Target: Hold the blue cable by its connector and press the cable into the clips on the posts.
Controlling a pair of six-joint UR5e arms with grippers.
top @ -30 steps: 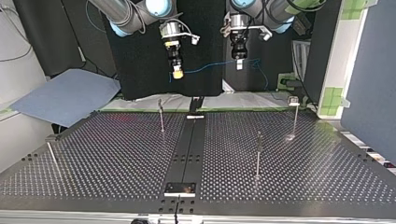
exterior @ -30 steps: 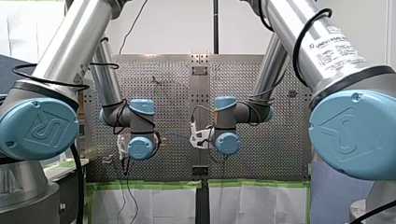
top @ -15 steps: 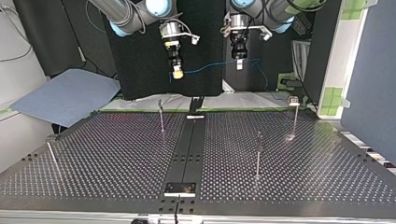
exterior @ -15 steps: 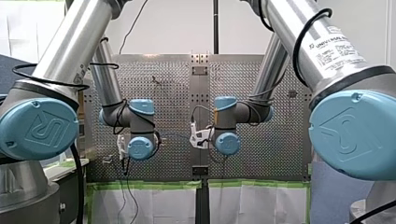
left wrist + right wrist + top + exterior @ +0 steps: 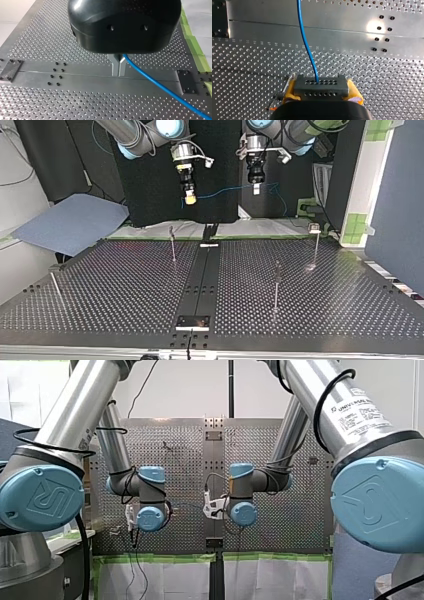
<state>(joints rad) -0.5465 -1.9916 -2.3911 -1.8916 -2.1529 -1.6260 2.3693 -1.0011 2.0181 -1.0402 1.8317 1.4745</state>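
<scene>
Both grippers hang high above the perforated table with the blue cable strung between them. My right gripper has its yellow pads shut on the cable's dark grey connector, and the cable leads away from it. My left gripper has its metal fingers shut on the blue cable, which trails off to one side. At the top view's left is my right gripper, and my left gripper is to its right. Thin posts with clips stand below.
Another thin post leans near the top view's left edge. A dark rail with a black plate runs down the table's middle. A blue cloth lies off the table at the left. Green tape marks the right.
</scene>
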